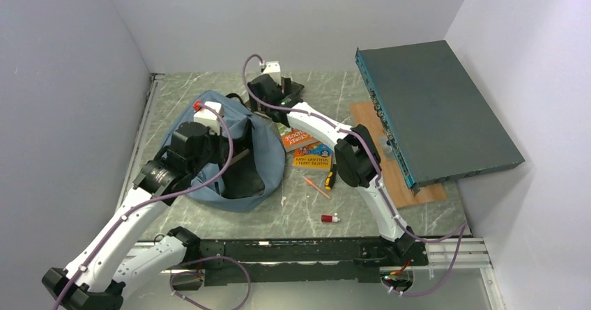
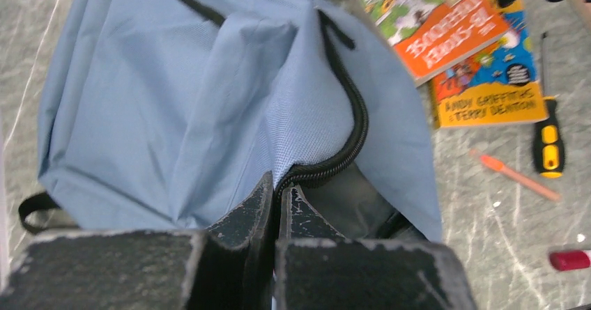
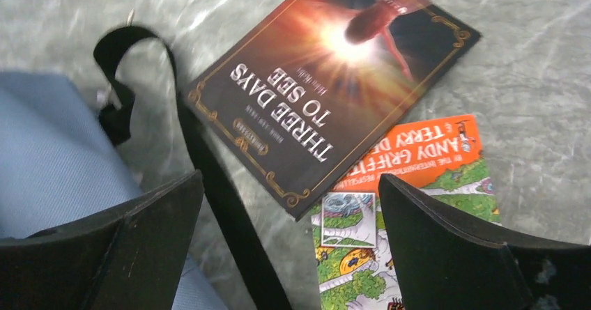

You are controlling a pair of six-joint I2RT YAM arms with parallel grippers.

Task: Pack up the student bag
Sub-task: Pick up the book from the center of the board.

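Spread wide, my right claw is hovering over the dark book, aiming at its corner; my left claw is pinching the bag open.

High rear camera looks down; close wrist cameras share orange book.

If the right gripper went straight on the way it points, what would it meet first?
Probably the Three Days to See book: its corner lies between the fingers of the right gripper. The black strap runs beside; depth unclear.
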